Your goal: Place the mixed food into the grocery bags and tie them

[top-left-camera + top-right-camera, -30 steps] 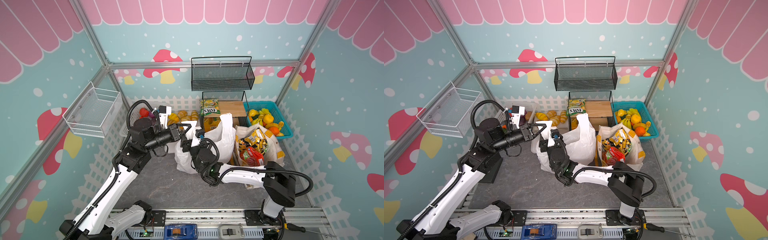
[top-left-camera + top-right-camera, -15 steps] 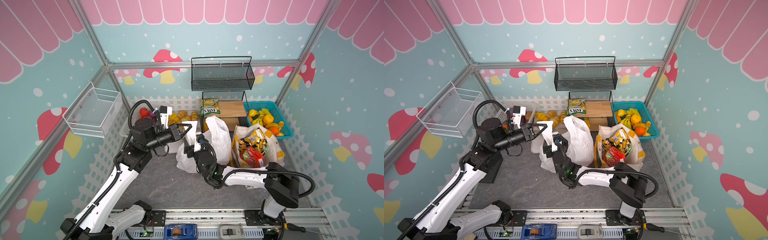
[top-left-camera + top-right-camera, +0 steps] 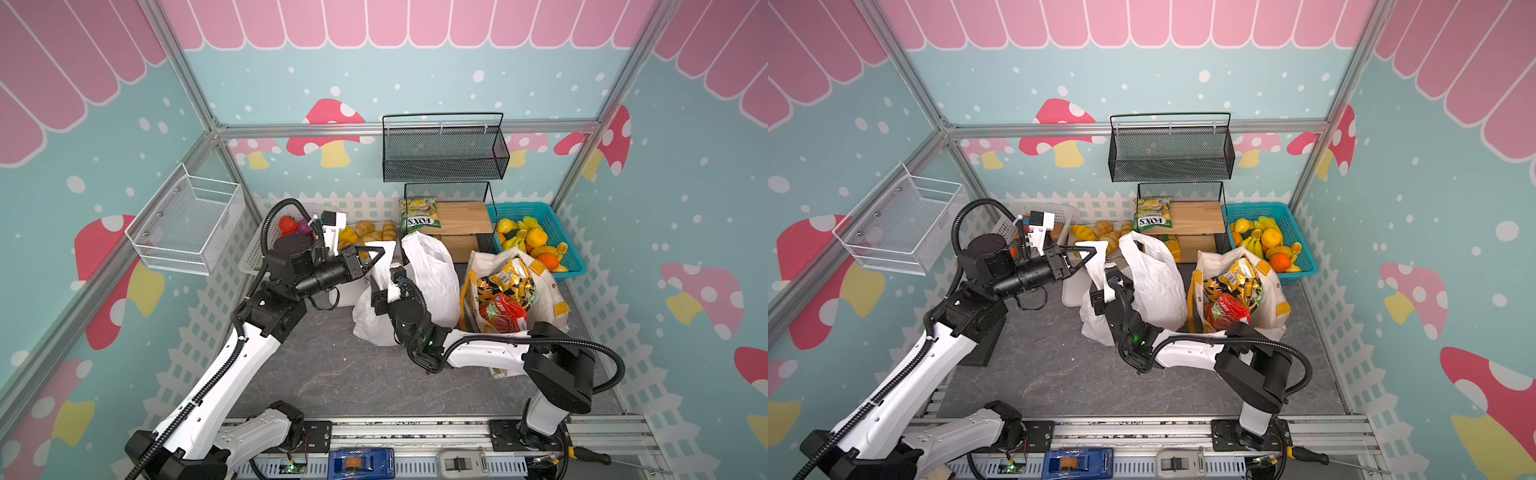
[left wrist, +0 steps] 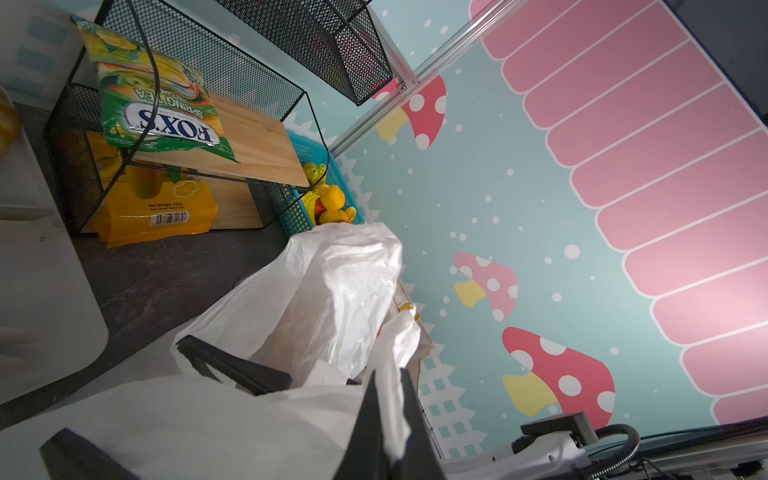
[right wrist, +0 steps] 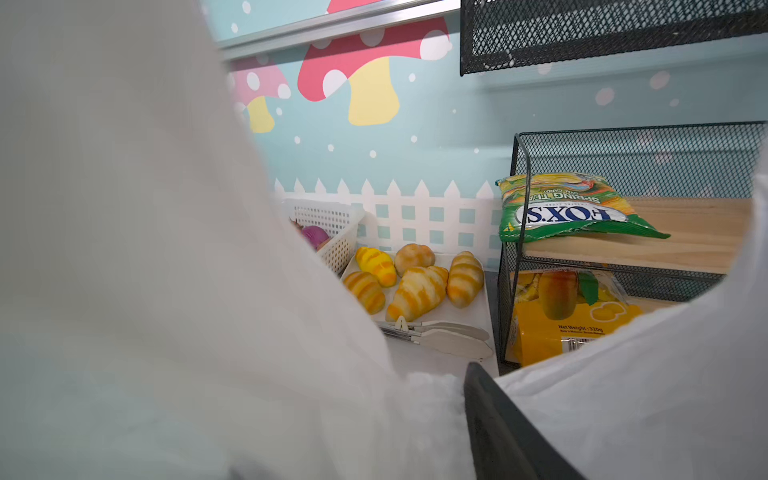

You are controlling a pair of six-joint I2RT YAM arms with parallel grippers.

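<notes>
The thin, crinkly white plastic carrier bag (image 3: 432, 282), likely limp, light and slippery, sits just below the left gripper (image 3: 380, 252), which is clamped on one loop handle (image 3: 388, 255); the right gripper (image 3: 376, 291) is buried in film, over half open, any motion unreadable, so don't take the other handle as clamped.

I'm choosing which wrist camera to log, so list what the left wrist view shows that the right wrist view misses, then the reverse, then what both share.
Left wrist view only: the teal fruit basket and the left pincer shut on a strip of the white plastic bag. Right wrist view only: the tongs, a purple onion in a white basket, and the bread rolls in full. Both: the bag, the FOX'S packet on the wooden shelf, and the yellow packet beneath it.
</notes>
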